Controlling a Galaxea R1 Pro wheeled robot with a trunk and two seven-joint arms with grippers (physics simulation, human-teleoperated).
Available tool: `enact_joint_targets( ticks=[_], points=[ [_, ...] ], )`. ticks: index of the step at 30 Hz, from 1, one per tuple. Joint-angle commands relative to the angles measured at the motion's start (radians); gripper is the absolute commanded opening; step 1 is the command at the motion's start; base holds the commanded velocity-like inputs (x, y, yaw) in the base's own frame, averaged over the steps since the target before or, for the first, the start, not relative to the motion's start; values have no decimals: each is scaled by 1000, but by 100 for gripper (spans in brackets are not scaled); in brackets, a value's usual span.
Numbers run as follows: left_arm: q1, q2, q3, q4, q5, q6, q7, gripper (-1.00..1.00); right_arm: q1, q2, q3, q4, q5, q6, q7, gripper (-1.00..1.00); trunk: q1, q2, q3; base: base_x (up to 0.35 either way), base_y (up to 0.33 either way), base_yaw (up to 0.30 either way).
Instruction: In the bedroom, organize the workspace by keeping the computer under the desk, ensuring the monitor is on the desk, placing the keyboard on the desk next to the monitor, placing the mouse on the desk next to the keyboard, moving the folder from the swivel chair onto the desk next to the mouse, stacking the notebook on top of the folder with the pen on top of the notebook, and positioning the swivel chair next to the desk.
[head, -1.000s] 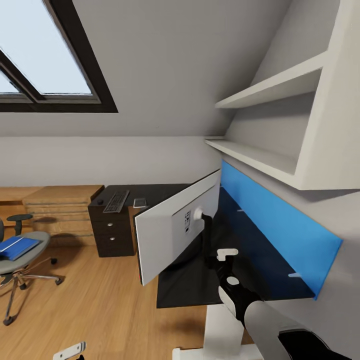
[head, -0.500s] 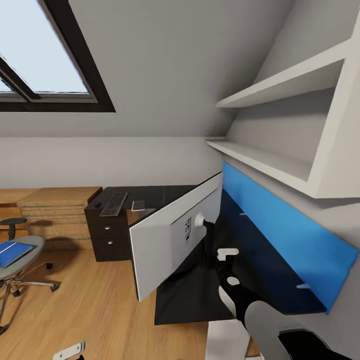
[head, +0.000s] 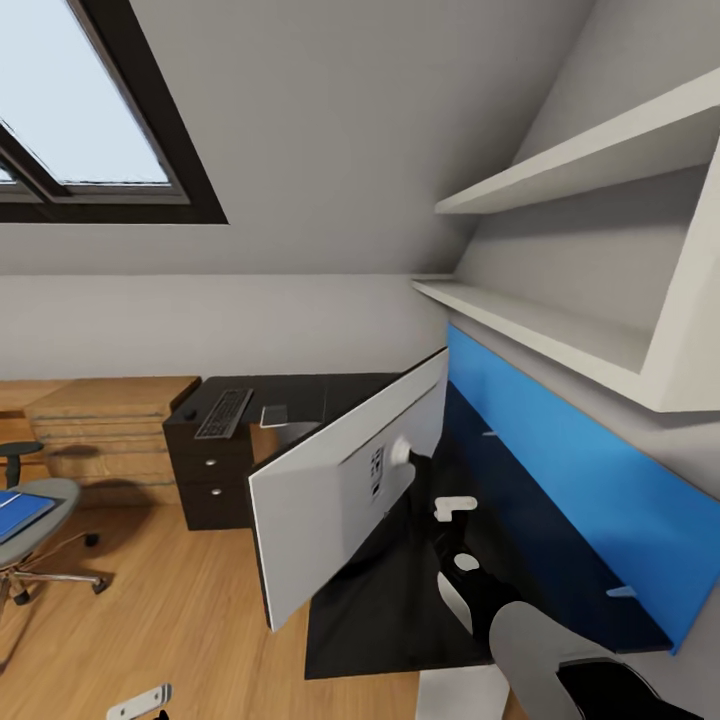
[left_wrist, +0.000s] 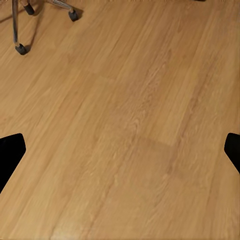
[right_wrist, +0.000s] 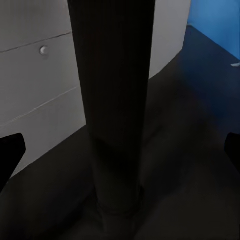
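Observation:
The monitor (head: 330, 490) stands on the black desk (head: 360, 610) with its white back toward me. Its dark stand (right_wrist: 112, 110) rises between the fingers of my right gripper (right_wrist: 120, 150), which is open with a gap on each side. In the head view that gripper (head: 420, 472) is just behind the screen. Farther along the desk lie the keyboard (head: 223, 413) and the grey notebook (head: 274, 413). The swivel chair (head: 35, 530) carries the blue folder (head: 15, 512) at the picture's left edge. My left gripper (left_wrist: 120, 150) hangs open over the floor.
A blue wall panel (head: 560, 470) and white shelves (head: 540, 330) run along the desk's right side. The desk's drawer unit (head: 210, 480) adjoins a light wood chest (head: 100, 425). A chair castor (left_wrist: 21, 49) rests on the plank floor (left_wrist: 130, 130). A roof window is at the upper left.
The whole picture has shifted, so the camera moved: chair and chest slid toward the left edge and the monitor looks larger. Both arms keep their places in the picture.

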Motion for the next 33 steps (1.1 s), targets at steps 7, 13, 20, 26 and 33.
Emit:
enact_joint_targets(
  ticks=[7,13,20,26,33],
  points=[
    [-1,-2,4,0,-10,-1,0,100,-1,0,4,1,5,-2,-8,100,1,-1,-2,94,0,0],
    [-1,-2,4,0,-11,-1,-1,100,-1,0,4,0,5,-2,-8,100,1,-1,-2,127,0,0],
    [-1,-2,4,0,-10,-1,-1,100,-1,0,4,0,5,-2,-8,100,1,-1,-2,89,0,0],
    [-1,-2,3,1,-12,-1,-1,100,-1,0,4,1,5,-2,-8,100,1,-1,-2,107,0,0],
    [-1,-2,3,1,-12,-1,0,100,-1,1,6,1,6,-1,-8,100,1,-1,-2,86,0,0]
  ],
)
